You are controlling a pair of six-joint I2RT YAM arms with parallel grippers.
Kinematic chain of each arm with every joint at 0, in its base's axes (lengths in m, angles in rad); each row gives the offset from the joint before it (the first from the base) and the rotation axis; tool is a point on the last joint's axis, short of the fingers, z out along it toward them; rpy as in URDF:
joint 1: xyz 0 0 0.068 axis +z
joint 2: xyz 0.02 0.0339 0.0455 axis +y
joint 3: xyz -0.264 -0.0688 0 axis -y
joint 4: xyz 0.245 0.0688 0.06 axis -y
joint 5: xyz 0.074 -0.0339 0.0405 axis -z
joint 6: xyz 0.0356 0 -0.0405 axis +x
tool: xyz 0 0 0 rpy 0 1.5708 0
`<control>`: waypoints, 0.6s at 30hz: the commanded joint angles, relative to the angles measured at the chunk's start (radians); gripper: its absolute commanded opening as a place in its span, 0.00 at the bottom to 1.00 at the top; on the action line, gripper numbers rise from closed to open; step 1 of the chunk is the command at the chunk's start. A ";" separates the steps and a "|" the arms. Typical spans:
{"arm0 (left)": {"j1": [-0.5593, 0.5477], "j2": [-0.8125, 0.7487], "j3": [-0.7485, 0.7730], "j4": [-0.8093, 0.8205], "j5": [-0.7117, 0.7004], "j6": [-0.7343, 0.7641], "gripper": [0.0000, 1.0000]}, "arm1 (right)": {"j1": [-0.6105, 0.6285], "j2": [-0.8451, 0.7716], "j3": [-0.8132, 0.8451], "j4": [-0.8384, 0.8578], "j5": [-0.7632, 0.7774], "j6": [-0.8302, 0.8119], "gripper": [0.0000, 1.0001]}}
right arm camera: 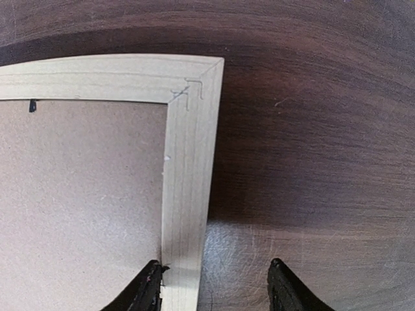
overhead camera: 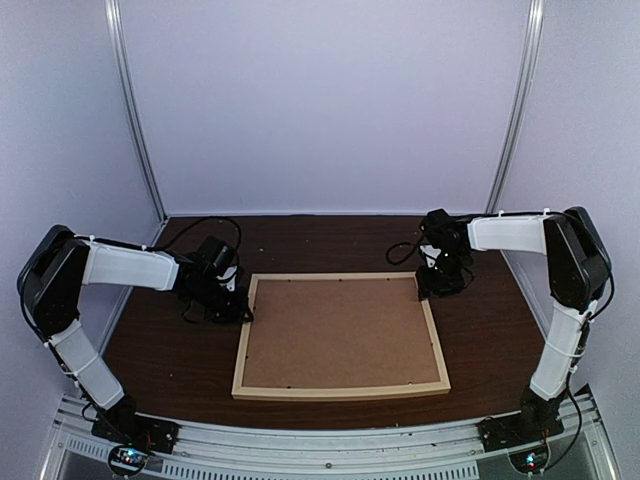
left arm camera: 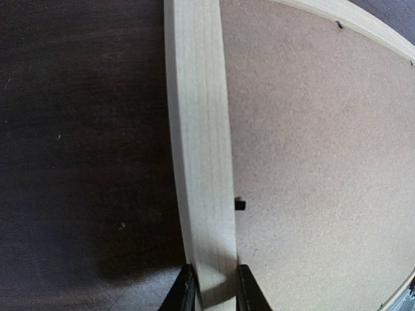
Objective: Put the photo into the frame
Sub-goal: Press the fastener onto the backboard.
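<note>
The frame [overhead camera: 340, 390] lies flat and back-up in the middle of the worktop [overhead camera: 180, 350]. A brown board [overhead camera: 340, 335] sits inside its rails. The photo shows in no view, and whether it lies under the board cannot be told.

The left jaws pinch the left rail near the 10 o'clock corner, with 1 finger [left arm camera: 185, 291] on the outer edge and 1 on the inner. The right jaws stand spread at the 2 o'clock corner, straddling the right rail. Their inner finger [right arm camera: 148, 288] is at the rail's inner edge and the outer one is apart from it, over the worktop.

The frame looks light and stiff, with thin rails of smooth wood that could slip in a weak pinch. A hold across a rail close to a corner seems best. Lifted from 1 side it would likely tilt, and the board might drop out unless the small black clips [left arm camera: 239, 204] hold it. The photo, being paper, would probably be limp and crease easily, so it should be taken by an edge.
</note>
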 commanded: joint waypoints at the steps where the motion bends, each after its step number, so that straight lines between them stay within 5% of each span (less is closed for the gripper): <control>1: -0.021 0.005 -0.009 -0.026 0.008 0.030 0.00 | 0.067 0.071 -0.025 0.058 -0.157 0.004 0.56; 18: -0.025 0.009 -0.006 -0.026 0.003 0.031 0.00 | 0.086 0.054 0.002 0.046 -0.180 -0.015 0.59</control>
